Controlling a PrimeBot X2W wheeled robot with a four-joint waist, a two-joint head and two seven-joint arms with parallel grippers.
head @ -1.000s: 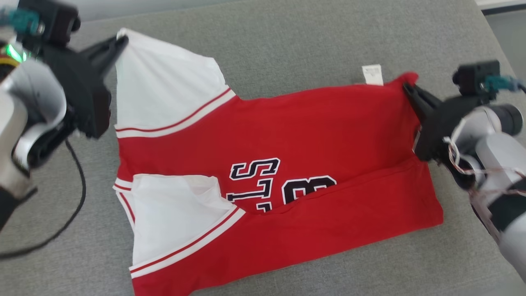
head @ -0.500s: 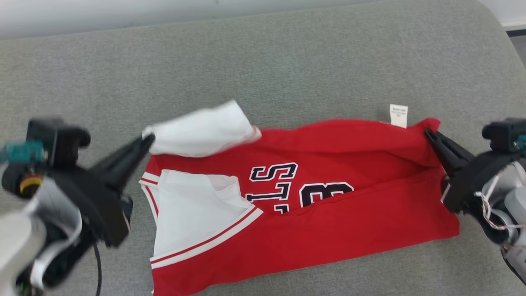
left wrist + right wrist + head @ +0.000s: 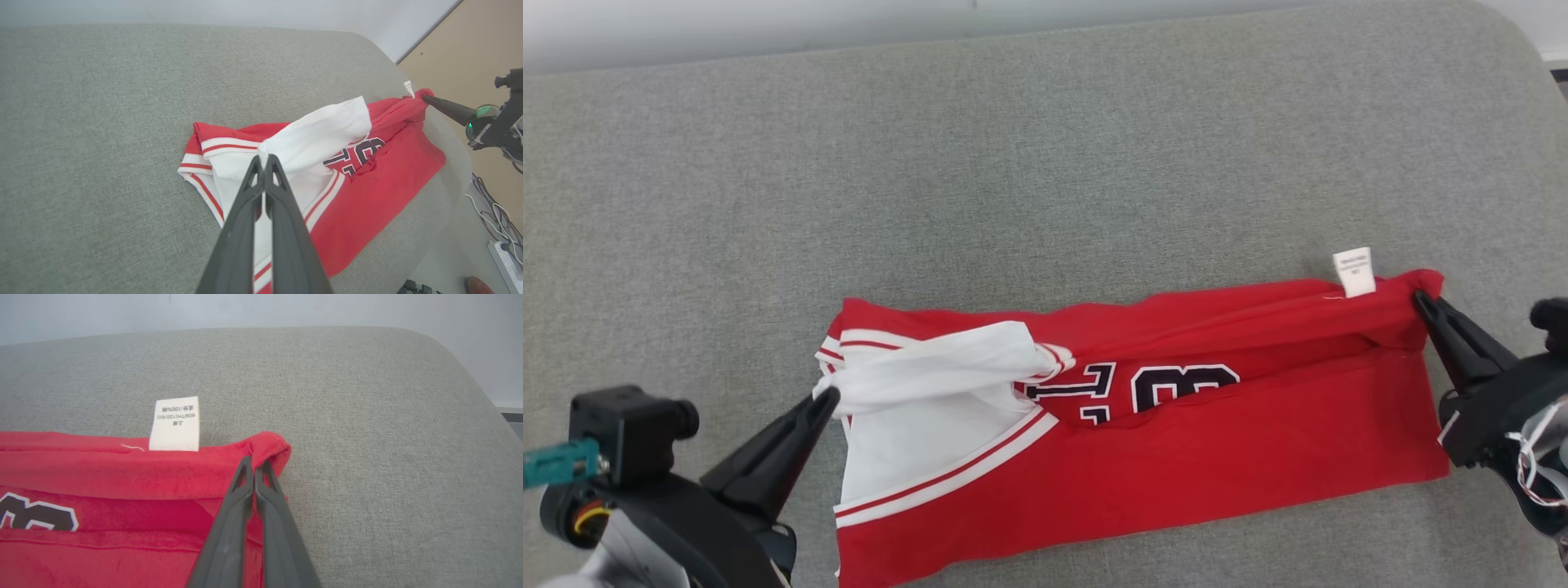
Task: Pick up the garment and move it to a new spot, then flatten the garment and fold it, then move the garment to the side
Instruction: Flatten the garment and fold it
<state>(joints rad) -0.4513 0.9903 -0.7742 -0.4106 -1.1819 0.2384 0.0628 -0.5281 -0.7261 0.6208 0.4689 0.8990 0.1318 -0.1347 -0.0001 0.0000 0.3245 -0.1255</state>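
Since the earlier frame, the white sleeve (image 3: 931, 367) has been carried by the left claw (image 3: 832, 398) from the far edge of the jersey (image 3: 1217, 441) down onto its front. The far edge is now doubled toward the near one.

- Left claw: closed, sleeve corner pinched.
- Right claw (image 3: 1419, 296): closed, red corner gripped just beside the tag (image 3: 1354, 271).
- Jersey: stretched lengthwise between both claws on the near half of the grey counter (image 3: 1013, 163), with the number partly hidden by the fold.
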